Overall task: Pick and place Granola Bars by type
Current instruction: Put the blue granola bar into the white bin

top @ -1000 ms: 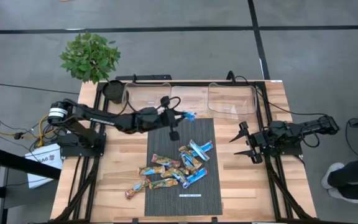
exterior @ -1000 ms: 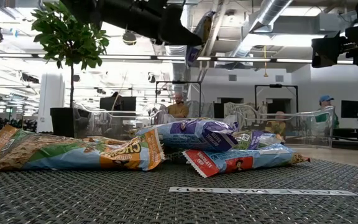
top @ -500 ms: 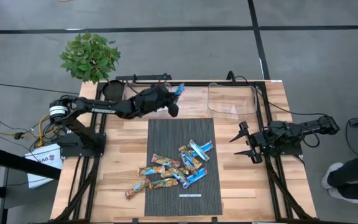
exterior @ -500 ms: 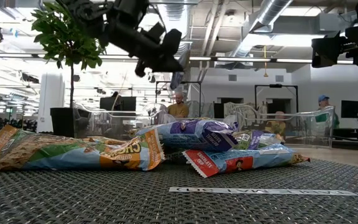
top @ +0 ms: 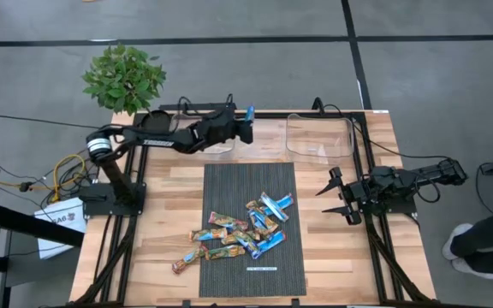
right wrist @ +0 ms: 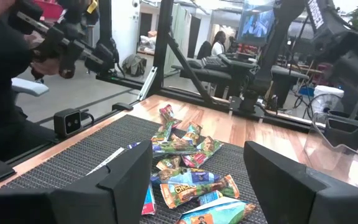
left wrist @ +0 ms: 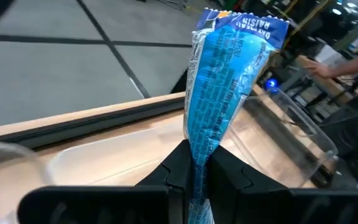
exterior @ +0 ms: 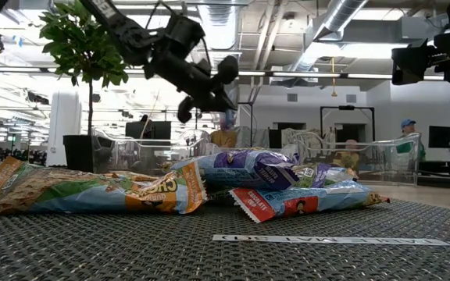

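My left gripper (top: 243,128) hangs over the clear bins at the table's far edge and is shut on a bright blue granola bar (left wrist: 229,74). The other granola bars (top: 245,231), tan, blue and blue-and-orange, lie in a loose heap on the dark mat (top: 229,184); the same heap (right wrist: 185,165) shows in the right wrist view. My right gripper (top: 336,195) waits open at the table's right side, with nothing between its fingers. My left gripper pinches the blue bar near one end (left wrist: 196,146) between its two fingers (left wrist: 178,167). The fingers come nearly level from the table's left. The rest of the bar sticks out past the fingertips, lifted clear above a clear bin (left wrist: 104,158).
Clear bins (top: 319,139) stand in a row along the far edge. A potted plant (top: 125,77) stands beyond the far left corner. A thin white strip (top: 262,268) lies at the mat's near end. People sit in the room behind the table.
My left gripper has swung from the mat's far end toward the table's far edge, over the bins, and has rolled at the wrist. It stays shut on the blue bar, which has turned with it and stays clear of the table.
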